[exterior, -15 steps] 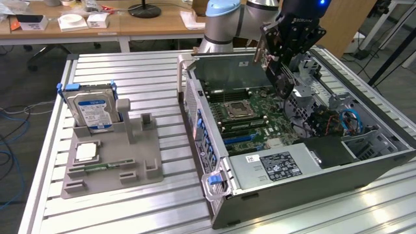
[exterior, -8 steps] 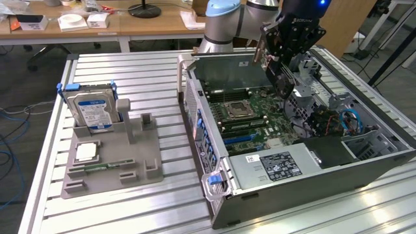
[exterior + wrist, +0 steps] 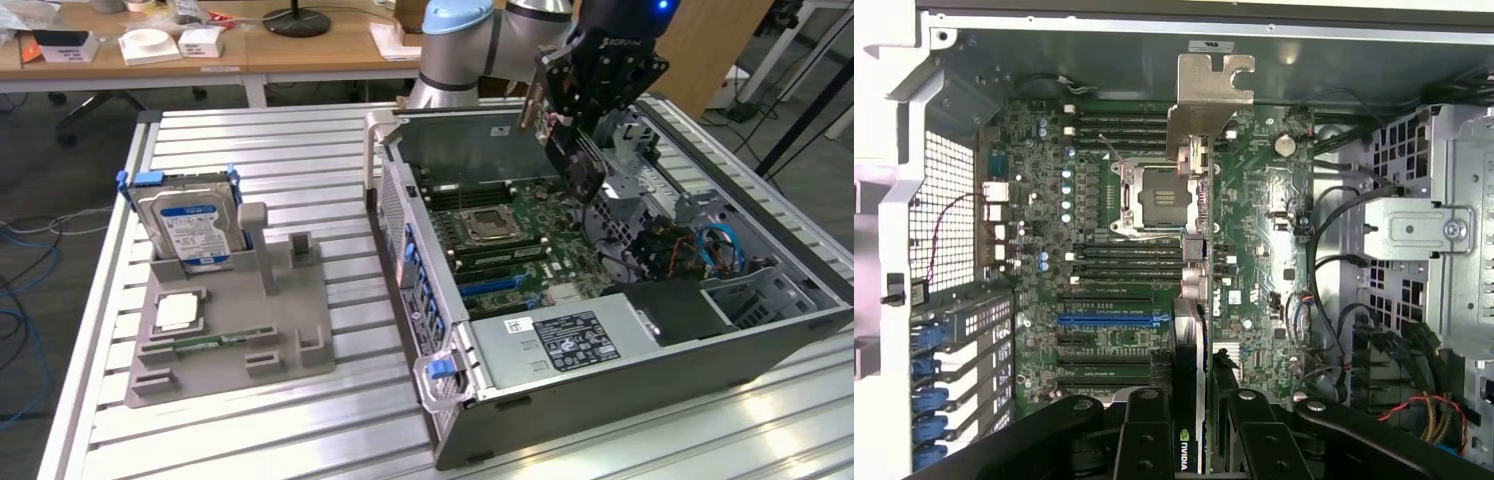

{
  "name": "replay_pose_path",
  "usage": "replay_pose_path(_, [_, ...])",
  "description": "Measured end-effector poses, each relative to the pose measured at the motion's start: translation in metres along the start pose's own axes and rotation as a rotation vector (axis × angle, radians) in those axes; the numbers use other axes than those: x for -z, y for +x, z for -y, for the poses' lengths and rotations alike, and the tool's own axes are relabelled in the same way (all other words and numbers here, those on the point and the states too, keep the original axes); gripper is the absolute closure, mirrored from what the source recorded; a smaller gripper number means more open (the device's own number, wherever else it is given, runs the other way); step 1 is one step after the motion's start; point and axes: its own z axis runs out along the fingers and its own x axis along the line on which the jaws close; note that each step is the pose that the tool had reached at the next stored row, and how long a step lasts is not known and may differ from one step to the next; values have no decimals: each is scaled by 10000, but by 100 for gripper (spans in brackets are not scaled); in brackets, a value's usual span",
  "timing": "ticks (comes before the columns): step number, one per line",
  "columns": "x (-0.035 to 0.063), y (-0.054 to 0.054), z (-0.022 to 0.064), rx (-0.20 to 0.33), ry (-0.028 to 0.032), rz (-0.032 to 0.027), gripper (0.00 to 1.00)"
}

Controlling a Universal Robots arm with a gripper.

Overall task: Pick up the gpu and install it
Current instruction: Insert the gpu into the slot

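Observation:
My gripper [image 3: 577, 130] hangs over the open computer case [image 3: 400, 250], shut on the gpu [image 3: 582, 165], a thin dark card held on edge above the motherboard [image 3: 514, 250]. In the wrist view the gpu [image 3: 1194, 250] appears edge-on, its silvery end bracket [image 3: 1206, 95] pointing towards the case's back wall. The black fingers [image 3: 1144, 440] clamp the card from both sides where my gripper [image 3: 1192, 425] holds it. The card hovers above the board and touches no slot. A blue expansion slot [image 3: 1112, 320] lies beside the card's line.
On the exterior view's left, a grey fixture [image 3: 234, 340] holds a blue-labelled hard drive [image 3: 187, 225], a processor [image 3: 178, 312] and a green memory stick [image 3: 200, 345]. Inside the case are a power supply [image 3: 561, 345], a drive cage [image 3: 1434, 230] and loose cables [image 3: 714, 250].

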Motion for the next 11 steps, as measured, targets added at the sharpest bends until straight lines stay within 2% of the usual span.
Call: replay_pose_path(11, [-5,-14,0,217,-5,-9,74])
